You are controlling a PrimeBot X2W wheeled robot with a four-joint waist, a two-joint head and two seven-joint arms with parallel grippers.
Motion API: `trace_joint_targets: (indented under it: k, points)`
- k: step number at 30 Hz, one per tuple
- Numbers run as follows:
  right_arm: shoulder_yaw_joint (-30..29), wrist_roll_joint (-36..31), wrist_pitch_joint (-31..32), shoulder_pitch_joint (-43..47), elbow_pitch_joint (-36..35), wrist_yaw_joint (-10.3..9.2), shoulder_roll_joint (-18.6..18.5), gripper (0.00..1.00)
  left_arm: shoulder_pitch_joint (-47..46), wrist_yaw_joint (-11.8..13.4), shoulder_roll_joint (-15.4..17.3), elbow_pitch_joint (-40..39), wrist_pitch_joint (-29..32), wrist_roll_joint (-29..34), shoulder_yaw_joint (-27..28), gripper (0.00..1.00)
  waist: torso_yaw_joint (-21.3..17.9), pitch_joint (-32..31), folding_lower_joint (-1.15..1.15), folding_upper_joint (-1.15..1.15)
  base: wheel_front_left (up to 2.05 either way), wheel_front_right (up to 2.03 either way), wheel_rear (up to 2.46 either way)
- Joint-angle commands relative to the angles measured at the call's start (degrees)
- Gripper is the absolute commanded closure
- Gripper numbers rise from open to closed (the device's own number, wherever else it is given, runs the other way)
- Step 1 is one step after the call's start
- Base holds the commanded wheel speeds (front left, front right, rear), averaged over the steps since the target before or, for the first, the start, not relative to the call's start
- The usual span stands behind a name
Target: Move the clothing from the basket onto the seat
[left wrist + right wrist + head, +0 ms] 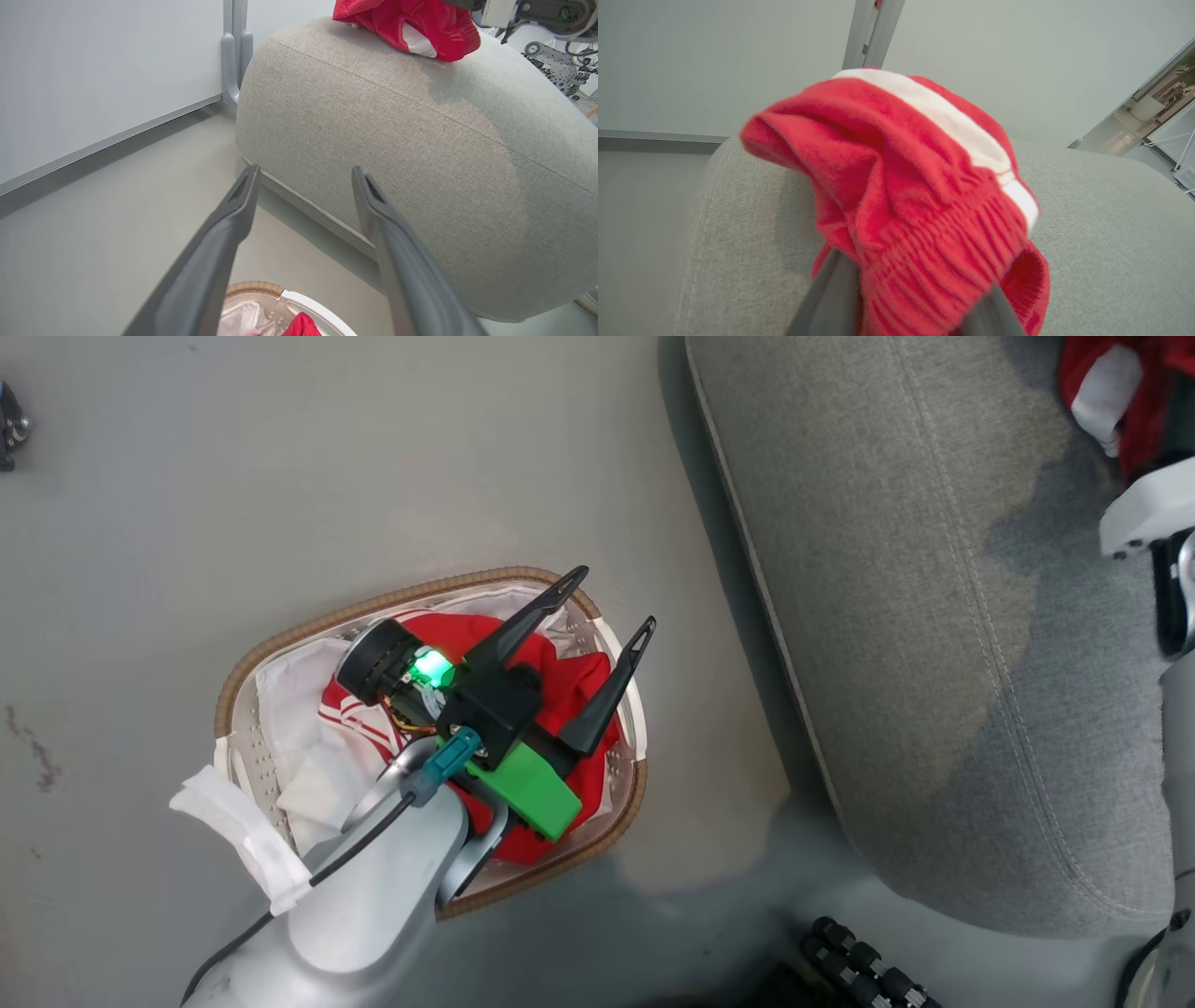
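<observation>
judged abt halfway. found red shorts (915,186) w/ white side stripe up on the seat (1111,210), bunched over & ahead of the right gripper (913,298) fingers (831,303), waistband draped across both. fingers seen apart w/ cloth between, but can't tell whether pinching it or letting go, tips being buried in fabric. counted that garment as delivered, or as good as, pending a clean release. noted same red shorts (411,28) from left wrist cam, far beyond the left fingertips, on top of the seat (420,163), well apart from them. found left gripper (613,600) spread wide, holding nothing, hanging over the basket (373,607); not touching cloth as far as can be made out. red shirt (565,677) w/ white sleeves not yet out: lying crumpled under & between those fingers, on white liner (289,691), striped trim off toward the wrist side. left to do, prob.: drop left fingers into the red heap, close on shirt alone (not liner), lift clear of the rim, carry over to the seat (934,616) lying off to the rt of the left fingers, set down nr the shorts. also on the rt side: open fully & back off w/o dragging the shorts off the cushion. risk flagged: liner snagging & coming up w/ the shirt.
</observation>
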Motion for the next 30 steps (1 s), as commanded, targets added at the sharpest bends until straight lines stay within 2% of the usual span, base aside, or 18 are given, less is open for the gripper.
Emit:
trace_joint_targets:
  k: [1, 9, 15, 30]
  points:
    - [0.1, -0.4, -0.1, 1.5, -0.6, -0.08, 0.4, 0.0, -0.6, -0.2, 0.6, 0.0, -0.1, -0.4, 0.4, 0.0, -0.4, -0.7, -0.01, 0.0, 0.0, 0.0, 0.0]
    - [1.1, -0.2, -0.1, 8.0, -4.2, -0.08, 2.5, 0.0, 1.5, -0.2, 0.5, -0.2, -0.1, -0.9, 1.7, 0.0, -0.8, -4.2, -0.01, 0.0, 0.0, 0.0, 0.0]
    - [1.4, 0.0, -0.1, 12.7, -6.2, -0.08, 3.0, 0.0, 3.7, -0.2, -0.7, -0.7, -0.1, -1.5, 3.7, 0.0, -0.1, -8.2, -0.01, 0.0, 0.0, 0.0, 0.0]
    - [4.6, 0.4, -0.1, 17.9, -9.2, -0.08, -0.7, 0.0, 12.2, -0.2, -4.4, -2.2, -0.1, -2.3, 11.4, 0.0, 5.6, -21.3, -0.01, 0.0, 0.0, 0.0, 0.0]
